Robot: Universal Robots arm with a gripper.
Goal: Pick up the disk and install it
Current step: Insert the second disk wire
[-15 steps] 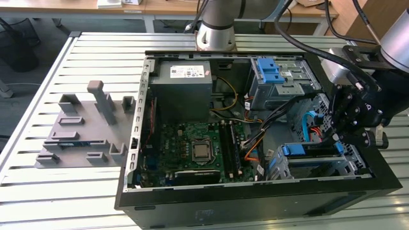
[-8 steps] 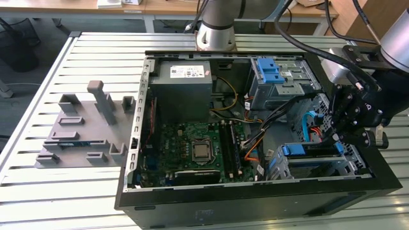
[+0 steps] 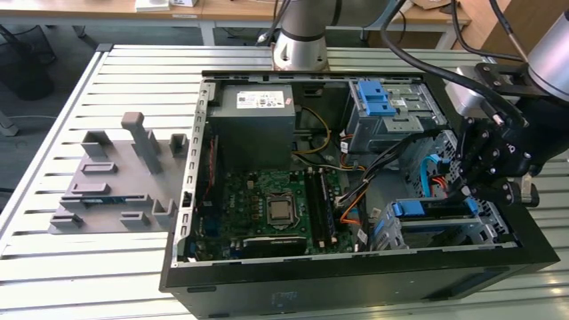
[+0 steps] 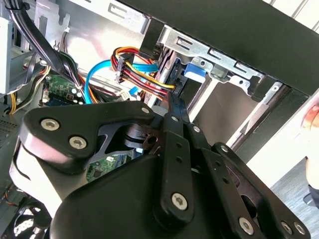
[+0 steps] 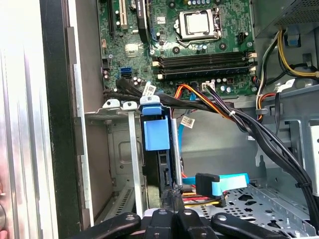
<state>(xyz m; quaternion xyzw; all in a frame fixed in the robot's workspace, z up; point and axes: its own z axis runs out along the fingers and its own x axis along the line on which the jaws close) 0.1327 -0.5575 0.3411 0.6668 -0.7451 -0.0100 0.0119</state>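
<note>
Slatted metal table [image 3: 106,267], open computer case [image 3: 356,283], claw at the drive bay in the case's four o'clock corner

Seen in the exterior view, the disk [image 3: 442,207] stands on edge in the lower bay [image 3: 498,230], its blue rail and tab [image 3: 410,208] at the nine o'clock end, and its visible edge runs from nine to three o'clock. The claw [image 3: 471,195] hangs just beside it at about two o'clock from the disk's middle, so the disk lies toward eight o'clock from the claw. In the first wrist view the claw [image 5: 173,197] is narrow, its fingers drawn close together, in line with the dark slab of the disk [image 5: 163,172] and its blue tab [image 5: 154,132]. I cannot tell whether the tips pinch it or only press against it. Judging by its seat between the bay walls, the disk is already partly in place
</note>
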